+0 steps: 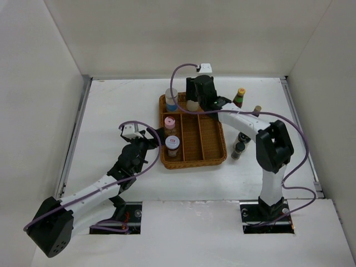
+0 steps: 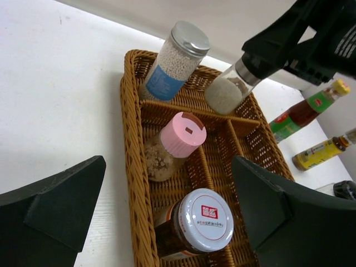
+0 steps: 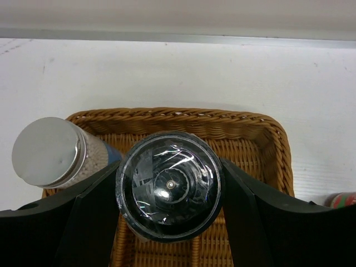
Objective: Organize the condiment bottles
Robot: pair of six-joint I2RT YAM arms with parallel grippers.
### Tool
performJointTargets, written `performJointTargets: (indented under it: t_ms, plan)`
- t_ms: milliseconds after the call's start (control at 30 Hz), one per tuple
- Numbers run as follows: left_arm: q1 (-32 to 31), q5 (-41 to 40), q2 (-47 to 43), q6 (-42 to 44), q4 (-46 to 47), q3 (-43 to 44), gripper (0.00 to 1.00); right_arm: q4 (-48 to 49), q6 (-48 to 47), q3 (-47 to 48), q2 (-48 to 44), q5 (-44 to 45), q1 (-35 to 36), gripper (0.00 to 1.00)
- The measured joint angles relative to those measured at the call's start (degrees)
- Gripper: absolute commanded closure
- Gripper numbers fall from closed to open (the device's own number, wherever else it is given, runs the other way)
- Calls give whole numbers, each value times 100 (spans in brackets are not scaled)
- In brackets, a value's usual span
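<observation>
Tabletop (image 1: 111, 105), white, carried a divided wicker tray (image 1: 211, 139) at its middle. At the tray's far compartment the right gripper (image 3: 168, 189) was clamped on a dark-capped clear shaker (image 2: 225, 93), just beside a silver-capped blue-label bottle (image 2: 167, 69), while the left gripper (image 2: 168, 167) hovered with jaws spread wide by the tray's near left side. A pink-lidded jar (image 2: 178, 139) and a white-lidded red-label jar (image 2: 203, 222) stood in the left compartment; a yellow-capped sauce bottle (image 1: 239, 97) and other small bottles (image 1: 239, 146) sat right of the tray.
</observation>
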Motion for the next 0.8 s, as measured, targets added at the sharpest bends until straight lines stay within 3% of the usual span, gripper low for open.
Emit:
performJointTargets:
  t_ms: [200,433,567,700,800]
  plan:
    - [0,2,181,0,17,0,1,72,7,74,79,-11,-7,46]
    - [0,2,192,0,79,0,1,120,68,229,439,-33,7,37]
    - [0,2,192,0,103,0,1,81,166,232,787,-33,35,29]
    - [0,2,195,0,105,0,1,219,247,236,824,-28,50,11]
    - [0,2,195,0,107,0,1,216,308,188,782,-39,55,5]
